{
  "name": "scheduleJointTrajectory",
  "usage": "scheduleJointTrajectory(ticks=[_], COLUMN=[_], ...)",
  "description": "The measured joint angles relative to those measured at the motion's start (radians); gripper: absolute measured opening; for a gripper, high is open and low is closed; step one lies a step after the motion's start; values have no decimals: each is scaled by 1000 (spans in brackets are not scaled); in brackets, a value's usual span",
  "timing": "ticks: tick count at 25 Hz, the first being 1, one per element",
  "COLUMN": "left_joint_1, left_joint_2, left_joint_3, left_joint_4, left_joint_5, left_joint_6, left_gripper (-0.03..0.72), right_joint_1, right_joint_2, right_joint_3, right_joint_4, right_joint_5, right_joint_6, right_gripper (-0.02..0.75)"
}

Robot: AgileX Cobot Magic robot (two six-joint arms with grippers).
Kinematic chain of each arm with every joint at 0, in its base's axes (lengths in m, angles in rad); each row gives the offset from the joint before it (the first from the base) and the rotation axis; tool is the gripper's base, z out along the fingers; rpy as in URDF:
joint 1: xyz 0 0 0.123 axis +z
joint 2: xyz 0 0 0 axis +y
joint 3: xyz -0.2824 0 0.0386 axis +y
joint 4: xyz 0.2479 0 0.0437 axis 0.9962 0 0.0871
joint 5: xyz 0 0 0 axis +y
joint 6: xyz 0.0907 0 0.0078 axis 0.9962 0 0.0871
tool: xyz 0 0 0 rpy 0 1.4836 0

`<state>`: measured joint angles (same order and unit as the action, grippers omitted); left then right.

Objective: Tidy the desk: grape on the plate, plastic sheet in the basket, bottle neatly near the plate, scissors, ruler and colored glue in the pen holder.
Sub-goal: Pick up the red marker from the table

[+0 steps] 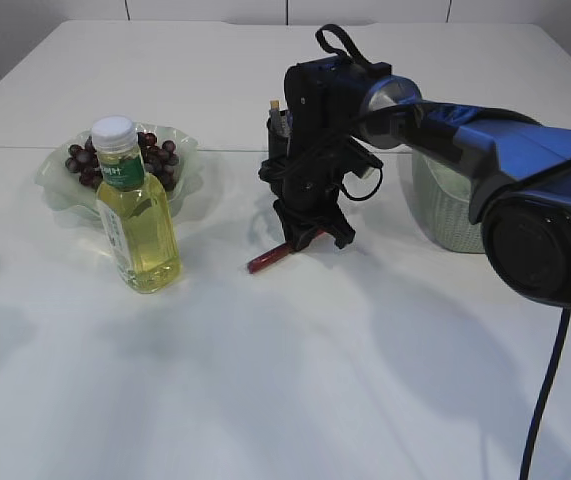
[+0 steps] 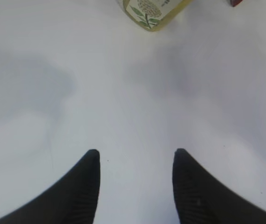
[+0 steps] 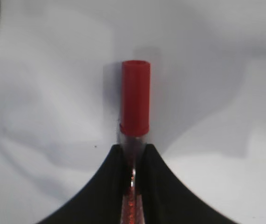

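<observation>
Exterior view: grapes [image 1: 123,158] fill the plate [image 1: 187,150]; right fingers [image 3: 109,186] pinch the glue tube [image 3: 135,100], left fingers [image 2: 84,186] out of view.

I can find almost no readable text. The bottle [image 1: 137,210] has a green label just under its white cap, with white letters on it, but from the exterior view I cannot make them out. In the left wrist view the lower label of the bottle [image 2: 149,10] shows only a drawing of a plant, with no words that I can read.
</observation>
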<state>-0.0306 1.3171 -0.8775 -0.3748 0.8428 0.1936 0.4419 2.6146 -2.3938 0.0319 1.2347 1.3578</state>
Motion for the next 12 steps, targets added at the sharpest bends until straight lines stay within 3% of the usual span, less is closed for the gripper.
scheduleJointTrajectory(ticks=[12], left_joint_1=[0], left_joint_2=[0], left_joint_3=[0], left_joint_4=[14], left_joint_5=[-22], left_joint_6=[0], left_gripper=[372], right_joint_1=[-12], right_joint_2=[-32], right_joint_3=[-66], right_joint_4=[74], right_joint_5=[2], right_joint_6=[-488], right_gripper=[137])
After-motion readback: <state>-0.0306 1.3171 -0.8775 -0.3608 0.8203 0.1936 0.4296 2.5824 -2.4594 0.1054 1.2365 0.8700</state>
